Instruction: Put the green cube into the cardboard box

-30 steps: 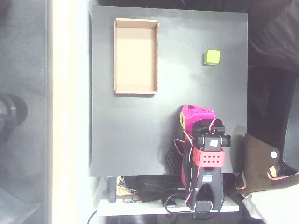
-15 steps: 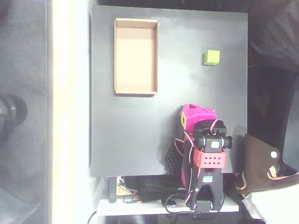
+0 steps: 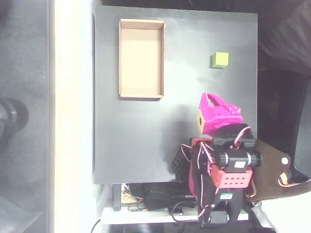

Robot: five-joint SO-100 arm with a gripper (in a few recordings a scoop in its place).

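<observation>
Overhead view: the cardboard box (image 3: 141,58) lies up and well to the left of the gripper (image 3: 214,102), on the black table (image 3: 136,141); the green cube (image 3: 220,59) sits on the table straight above the gripper, apart from it; whether the magenta fingers are apart or together cannot be told

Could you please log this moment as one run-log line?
tool: cannot tell, off cube | green cube: on table | cardboard box: empty
</observation>
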